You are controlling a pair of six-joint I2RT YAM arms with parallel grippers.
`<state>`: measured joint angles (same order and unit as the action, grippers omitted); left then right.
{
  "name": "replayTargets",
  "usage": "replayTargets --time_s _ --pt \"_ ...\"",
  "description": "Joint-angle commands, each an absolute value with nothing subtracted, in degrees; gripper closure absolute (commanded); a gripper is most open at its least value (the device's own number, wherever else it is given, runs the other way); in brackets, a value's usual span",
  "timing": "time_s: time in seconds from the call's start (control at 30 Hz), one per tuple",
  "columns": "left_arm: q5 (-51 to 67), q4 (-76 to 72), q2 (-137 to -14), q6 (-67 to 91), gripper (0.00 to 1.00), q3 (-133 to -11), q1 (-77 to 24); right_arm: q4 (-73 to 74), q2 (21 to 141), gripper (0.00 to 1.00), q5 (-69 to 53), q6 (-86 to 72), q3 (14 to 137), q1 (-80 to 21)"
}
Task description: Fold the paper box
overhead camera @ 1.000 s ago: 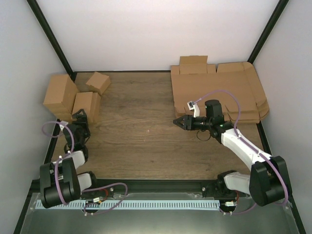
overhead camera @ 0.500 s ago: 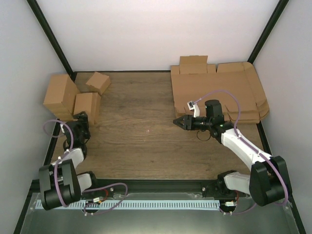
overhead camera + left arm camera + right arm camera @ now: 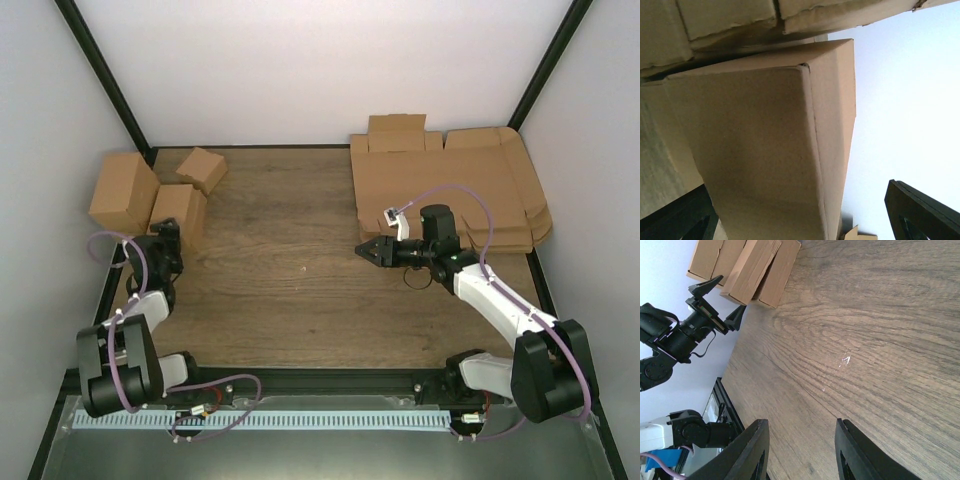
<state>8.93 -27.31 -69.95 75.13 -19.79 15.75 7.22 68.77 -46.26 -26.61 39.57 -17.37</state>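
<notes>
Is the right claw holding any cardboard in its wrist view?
No, the right claw is open, with only the bare wooden table showing between its fingers.

**Arrangement of the desk, seen from above and behind the arms.**
The paper box (image 3: 178,213) stands on the desk (image 3: 290,300) near its far left corner. Two other boxes (image 3: 122,190) are grouped with it, one to its left by the wall and one behind it. The left claw (image 3: 166,238) sits just before the paper box, facing its near end. A pile of flat sheets (image 3: 440,185) lies in the far right corner. The right claw (image 3: 368,250) hangs over the desk right of centre, just before the pile's near left corner and well apart from the boxes.
</notes>
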Motion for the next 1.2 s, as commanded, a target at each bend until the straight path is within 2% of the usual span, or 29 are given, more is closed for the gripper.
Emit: replayTargets --time_s 0.0,0.33,0.57,1.1,1.17 --pt "9.3 -28.6 -72.8 74.4 0.08 -21.8 15.7 6.3 69.0 0.61 -47.2 -26.7 41.9 -16.9" --pt "9.5 -28.7 -76.4 75.1 0.07 -25.4 15.6 6.7 69.2 0.61 -47.1 -26.5 42.1 -16.9" --pt "9.5 -27.5 -77.3 75.3 0.0 -24.9 15.4 6.6 69.3 0.61 -47.3 -26.4 42.3 -16.9" --pt "7.6 -17.8 -67.3 75.3 0.0 -21.6 15.2 6.2 69.5 0.61 -47.8 -26.6 42.2 -16.9" --pt "7.0 -18.5 -66.1 75.7 0.03 -21.1 15.3 6.3 69.2 0.61 -47.7 -26.6 41.9 -16.9"
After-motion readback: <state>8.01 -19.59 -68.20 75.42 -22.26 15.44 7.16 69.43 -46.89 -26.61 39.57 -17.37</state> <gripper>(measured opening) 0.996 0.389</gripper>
